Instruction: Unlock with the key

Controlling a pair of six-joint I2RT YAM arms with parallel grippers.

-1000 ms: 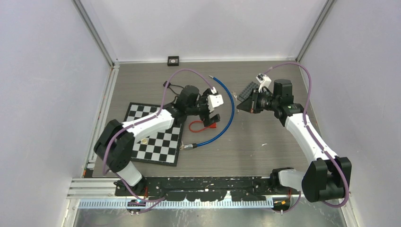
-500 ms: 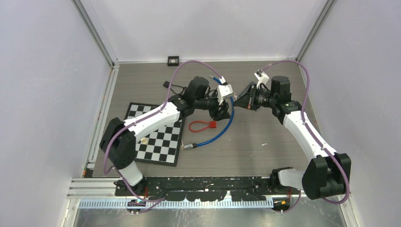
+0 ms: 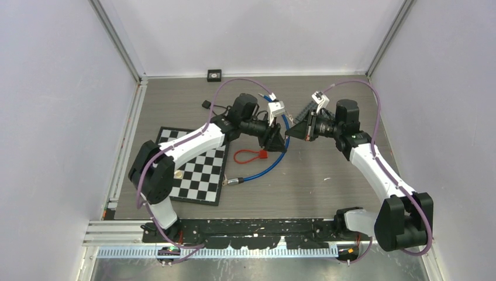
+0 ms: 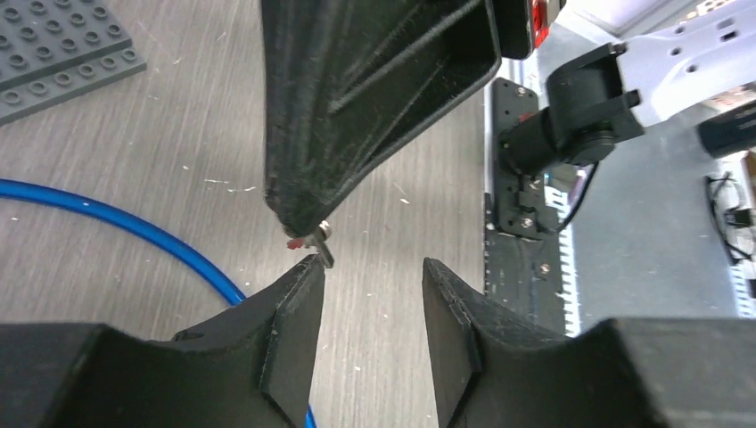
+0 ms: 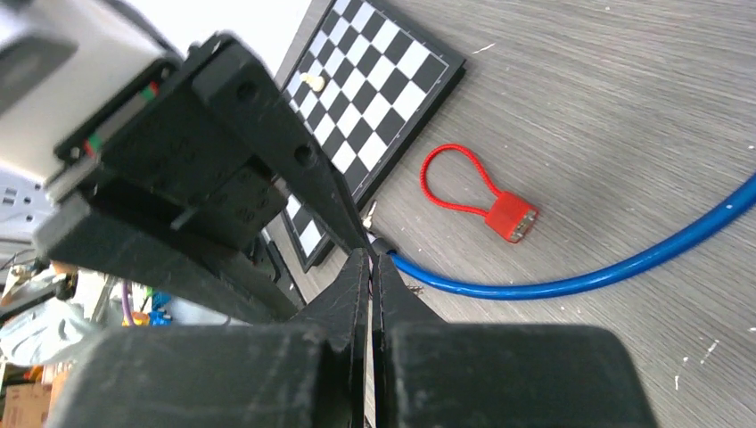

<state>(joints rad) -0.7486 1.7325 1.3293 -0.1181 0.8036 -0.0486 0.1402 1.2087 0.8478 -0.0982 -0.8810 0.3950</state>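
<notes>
The red lock [image 3: 263, 154] with its red cable loop lies flat on the wooden table, also visible in the right wrist view as the lock [image 5: 511, 217]. Above and to its right, the two grippers meet tip to tip. My right gripper [image 3: 292, 135] [image 5: 373, 259] is shut on a small silver key [image 4: 319, 239], whose tip pokes out past its fingertips. My left gripper [image 3: 284, 140] [image 4: 370, 263] faces it with jaws partly apart and nothing between them. The key's tip touches the end of its left finger [image 4: 294, 294].
A blue cable [image 3: 275, 164] curves around the lock, directly under the grippers. A chessboard [image 3: 196, 170] with one pale pawn [image 3: 178, 174] lies to the left. A grey studded plate [image 4: 53, 49] sits behind. A small black square [image 3: 214, 74] rests at the back wall.
My left gripper swung right from above the lock to meet the right gripper, and its jaws narrowed. The right gripper shifted slightly left, still pinching the key.
</notes>
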